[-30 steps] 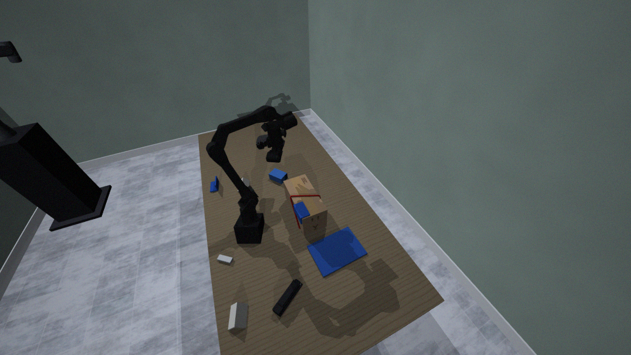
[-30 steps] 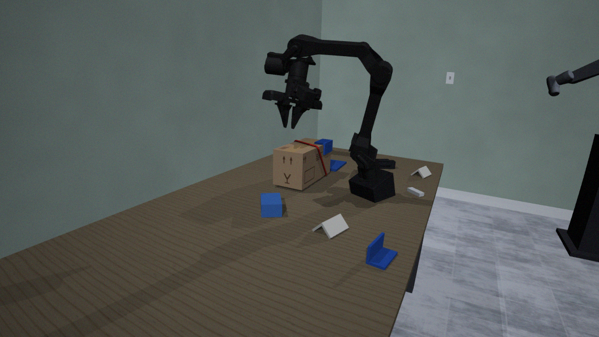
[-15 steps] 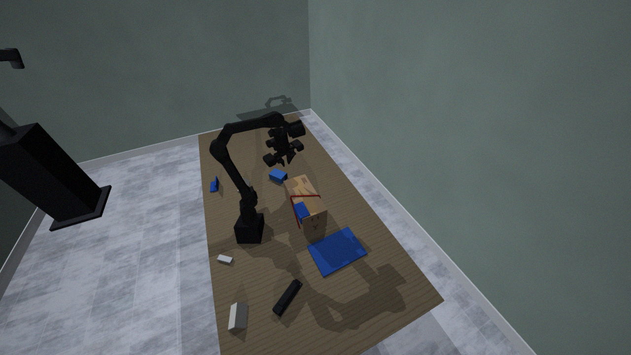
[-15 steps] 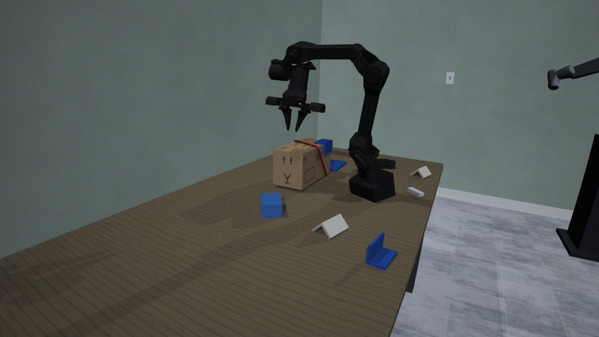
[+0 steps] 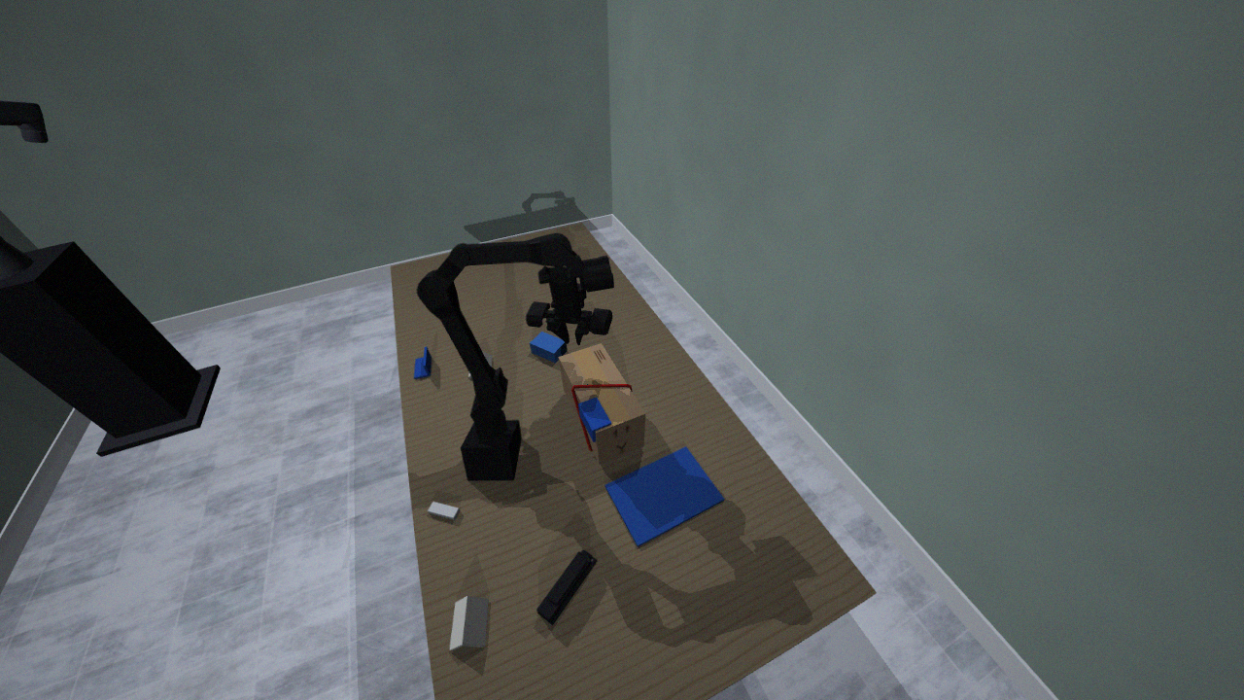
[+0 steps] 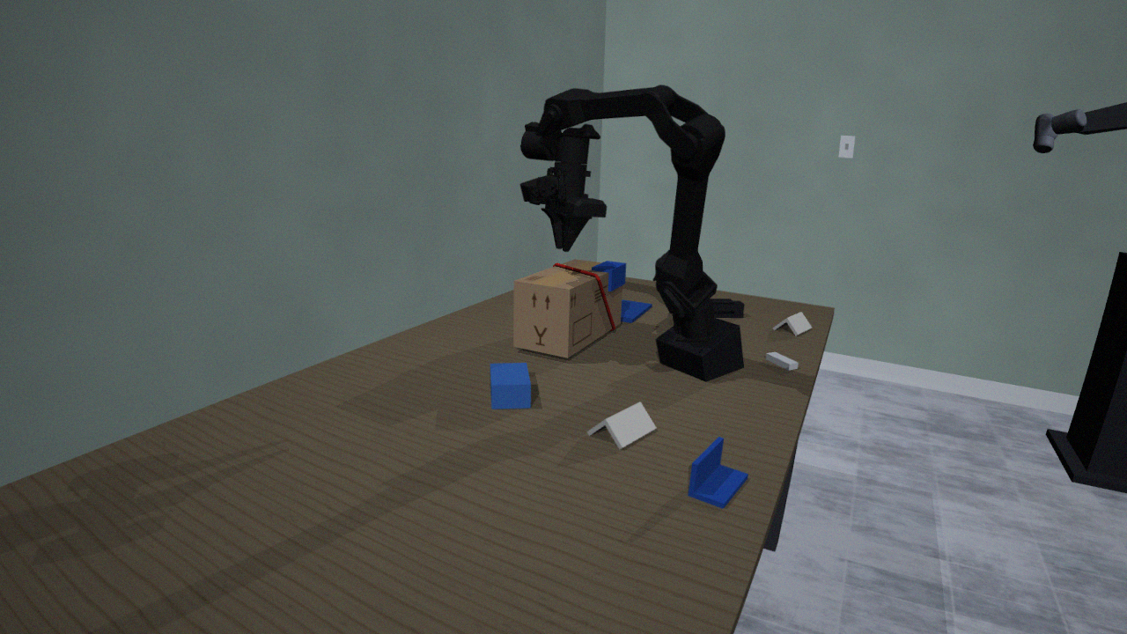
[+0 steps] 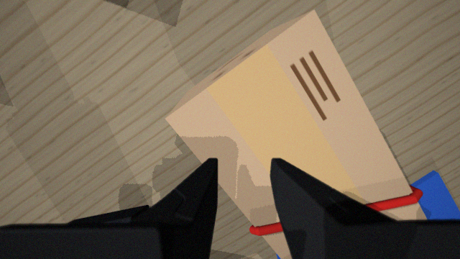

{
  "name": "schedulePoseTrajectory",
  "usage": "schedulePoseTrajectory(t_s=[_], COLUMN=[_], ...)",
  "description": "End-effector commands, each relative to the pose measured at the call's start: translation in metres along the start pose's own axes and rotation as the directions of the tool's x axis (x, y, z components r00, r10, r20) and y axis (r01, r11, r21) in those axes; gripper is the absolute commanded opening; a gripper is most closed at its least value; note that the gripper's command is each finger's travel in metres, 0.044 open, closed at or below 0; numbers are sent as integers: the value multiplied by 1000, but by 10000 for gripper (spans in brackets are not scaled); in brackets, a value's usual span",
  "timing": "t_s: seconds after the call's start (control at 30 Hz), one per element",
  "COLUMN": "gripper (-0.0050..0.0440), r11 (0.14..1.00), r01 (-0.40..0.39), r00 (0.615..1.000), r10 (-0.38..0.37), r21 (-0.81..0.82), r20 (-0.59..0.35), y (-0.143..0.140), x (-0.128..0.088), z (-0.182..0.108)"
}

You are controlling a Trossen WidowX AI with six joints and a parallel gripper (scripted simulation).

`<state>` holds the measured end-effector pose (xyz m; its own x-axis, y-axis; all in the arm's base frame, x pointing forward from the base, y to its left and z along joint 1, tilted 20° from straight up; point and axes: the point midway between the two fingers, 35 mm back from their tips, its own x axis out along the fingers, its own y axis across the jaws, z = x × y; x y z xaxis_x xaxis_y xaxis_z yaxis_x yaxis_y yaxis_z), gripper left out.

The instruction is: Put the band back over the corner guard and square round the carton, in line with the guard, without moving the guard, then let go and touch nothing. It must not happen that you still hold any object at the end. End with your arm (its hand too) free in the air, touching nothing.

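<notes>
A long cardboard carton lies on the wooden table. A thin red band goes round its middle and runs slanted down the side. A blue corner guard sits on the carton's top edge, right beside the band. My gripper hangs above one end of the carton, clear of the top. Its fingers stand a little apart with nothing between them.
A blue block lies near the carton's end under the gripper. A flat blue mat lies past the other end. A blue angle piece, white pieces and a black bar are scattered around.
</notes>
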<state>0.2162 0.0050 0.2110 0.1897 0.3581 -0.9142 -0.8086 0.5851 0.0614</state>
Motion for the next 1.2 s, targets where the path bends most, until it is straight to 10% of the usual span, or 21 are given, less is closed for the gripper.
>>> schedulePoseTrajectory(t_s=[0.0, 0.13, 0.63, 1.17], gripper=[119, 119, 119, 119], r11=[962, 922, 208, 142], r01=[9, 15, 69, 72], r00=[1000, 999, 997, 997], r10=[-1, -1, 11, 12], r21=[274, 387, 976, 987], r20=[-28, -35, -73, -74], y=[-9, -13, -30, -31], x=[7, 8, 17, 23], z=[-17, -23, -77, -81])
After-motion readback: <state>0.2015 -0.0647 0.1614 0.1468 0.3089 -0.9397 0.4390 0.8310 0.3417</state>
